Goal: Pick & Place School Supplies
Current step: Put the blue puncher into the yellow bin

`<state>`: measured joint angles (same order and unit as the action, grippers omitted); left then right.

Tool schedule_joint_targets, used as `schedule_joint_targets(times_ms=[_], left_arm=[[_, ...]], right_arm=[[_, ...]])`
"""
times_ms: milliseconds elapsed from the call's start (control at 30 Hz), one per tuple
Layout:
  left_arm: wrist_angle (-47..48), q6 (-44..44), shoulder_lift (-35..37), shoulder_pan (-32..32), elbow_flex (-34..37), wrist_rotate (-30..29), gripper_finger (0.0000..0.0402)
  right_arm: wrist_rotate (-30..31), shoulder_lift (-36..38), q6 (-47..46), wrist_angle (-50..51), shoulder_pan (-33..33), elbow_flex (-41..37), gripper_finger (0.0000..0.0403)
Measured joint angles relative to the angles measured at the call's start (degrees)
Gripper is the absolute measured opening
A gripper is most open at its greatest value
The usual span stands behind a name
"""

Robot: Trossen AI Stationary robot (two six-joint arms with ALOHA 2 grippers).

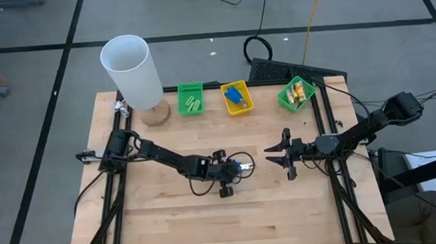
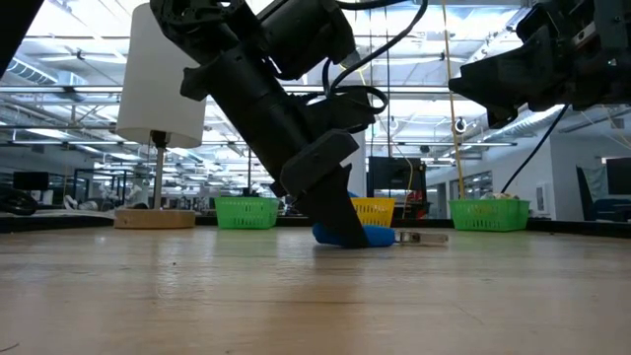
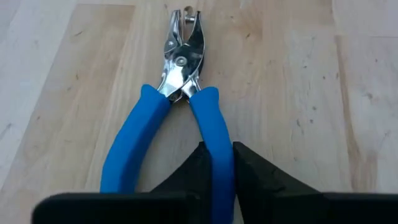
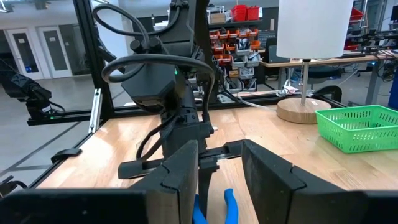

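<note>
Pliers point(image 3: 180, 93) lie flat on the counter point(image 3: 298, 93), one blue handle pinched in the left end effector point(image 3: 217, 177); lifting straight up should prevent twisting. Right end effector point(image 1: 282, 154) waits nearby, half-open.

The light wooden table top point(image 1: 209, 215) stands on a grey floor point(image 1: 30, 73) marked with dark lines. Black and yellow cables point(image 1: 303, 24) lie on the floor behind the table. The low view shows a large hall with a glazed ceiling point(image 2: 79, 69). Shelves with red storage boxes point(image 4: 245, 12) stand far behind.
</note>
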<state>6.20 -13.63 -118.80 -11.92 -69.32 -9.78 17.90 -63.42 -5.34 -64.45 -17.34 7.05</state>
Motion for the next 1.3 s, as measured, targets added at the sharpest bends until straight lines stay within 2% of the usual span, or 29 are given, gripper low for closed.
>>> schedule_joint_targets(times_ms=[133, 300, 433, 867, 1300], left_arm=[[0.0, 0.5, 0.0, 0.0, 0.0, 0.1, 0.0047], [0.8, 2.6, 0.6, -0.2, -0.3, -0.5, 0.006], [2.6, 4.0, 3.3, -0.3, -0.3, -0.6, 0.0045], [10.1, 4.5, 11.5, -0.4, -0.4, -8.4, 0.0049], [10.0, 1.6, 14.1, 1.4, -0.5, -14.9, 0.0043]], right_arm=[[0.0, 0.0, 0.0, 0.0, 0.0, 0.0, 0.0114], [0.0, 0.0, 0.0, 0.0, 0.0, 0.0, 0.0114], [0.0, 0.0, 0.0, 0.2, 0.0, 0.0, 0.0114], [0.0, 0.0, 0.0, 0.0, 0.0, 0.0, 0.0114], [0.0, 0.0, 0.0, 0.0, 0.0, 0.0, 0.0114]])
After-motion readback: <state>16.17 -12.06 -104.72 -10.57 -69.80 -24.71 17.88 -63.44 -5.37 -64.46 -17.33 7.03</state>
